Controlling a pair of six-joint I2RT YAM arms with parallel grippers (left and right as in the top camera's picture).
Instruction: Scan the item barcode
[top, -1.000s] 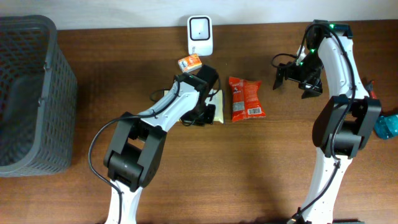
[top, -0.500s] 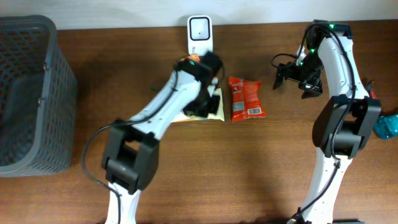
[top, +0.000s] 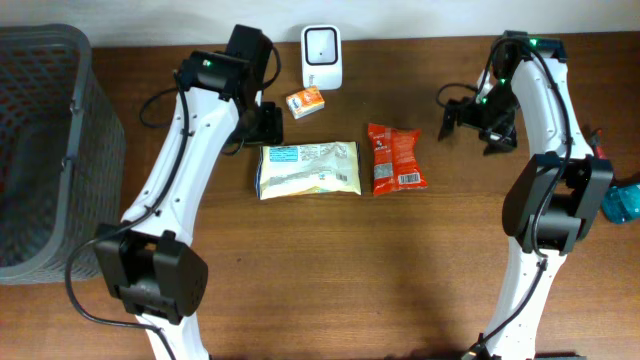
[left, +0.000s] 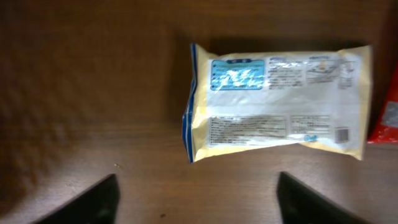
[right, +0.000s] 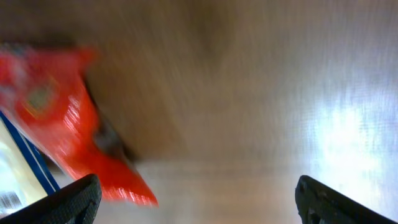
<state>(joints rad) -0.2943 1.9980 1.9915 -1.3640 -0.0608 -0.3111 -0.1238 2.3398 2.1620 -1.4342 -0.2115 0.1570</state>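
Both spread wide, empty: left gripper (left: 199, 199) beside yellow packet (top: 308, 168), right gripper (top: 470, 125) near red packet (top: 397, 158). Likely pick step; next: grasp one, turn barcode toward scanner (top: 321, 57).

Dark brown wooden table (top: 400, 280) — a bright glare (right: 348, 143) on its grain.
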